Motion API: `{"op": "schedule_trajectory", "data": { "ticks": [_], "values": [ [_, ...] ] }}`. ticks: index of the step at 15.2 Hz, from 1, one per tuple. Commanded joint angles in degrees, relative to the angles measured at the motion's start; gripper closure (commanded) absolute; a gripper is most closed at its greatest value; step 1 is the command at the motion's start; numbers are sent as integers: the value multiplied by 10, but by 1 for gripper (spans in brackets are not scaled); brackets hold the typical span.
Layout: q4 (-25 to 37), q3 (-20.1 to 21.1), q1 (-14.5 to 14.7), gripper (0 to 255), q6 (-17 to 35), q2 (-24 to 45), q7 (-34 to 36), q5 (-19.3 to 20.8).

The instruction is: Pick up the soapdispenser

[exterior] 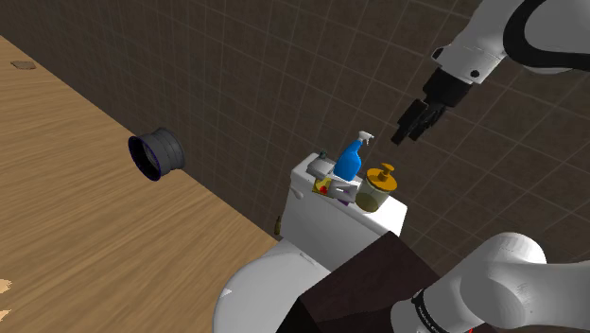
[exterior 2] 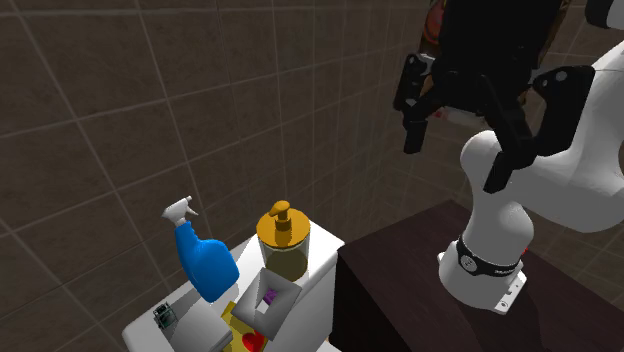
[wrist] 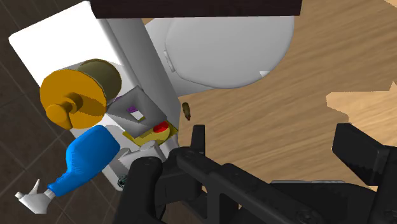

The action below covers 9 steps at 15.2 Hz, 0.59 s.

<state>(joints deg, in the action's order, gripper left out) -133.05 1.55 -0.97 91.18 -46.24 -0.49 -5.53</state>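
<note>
The soap dispenser (exterior: 376, 189) is an olive-coloured jar with an orange pump top. It stands upright on the white toilet tank (exterior: 301, 206), at the end nearest the dark stand. It also shows as the soap dispenser (exterior 2: 282, 240) and, from above, the soap dispenser (wrist: 76, 95). My gripper (exterior: 408, 132) hangs in the air well above and in front of it, away from the tiled wall, touching nothing. The gripper (exterior 2: 455, 150) is open, and the gripper (wrist: 280, 146) has its black fingers (wrist: 197, 140) wide apart with nothing between them.
A blue spray bottle (exterior: 350, 159) stands right beside the dispenser on the tank. A small grey open box (exterior 2: 272, 295) and a red item (wrist: 162, 127) lie in front of them. The white toilet lid (exterior: 255, 293), dark brown stand (exterior: 364, 284) and a dark cylinder (exterior: 156, 153) lie lower.
</note>
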Motion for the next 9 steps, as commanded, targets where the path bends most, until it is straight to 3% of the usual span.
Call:
{"op": "schedule_trajectory", "data": {
  "ticks": [1,9],
  "values": [
    [0,0,0,0,0,0,0,0],
    [-89,-67,-34,0,119,20,-74,52]
  ]
}}
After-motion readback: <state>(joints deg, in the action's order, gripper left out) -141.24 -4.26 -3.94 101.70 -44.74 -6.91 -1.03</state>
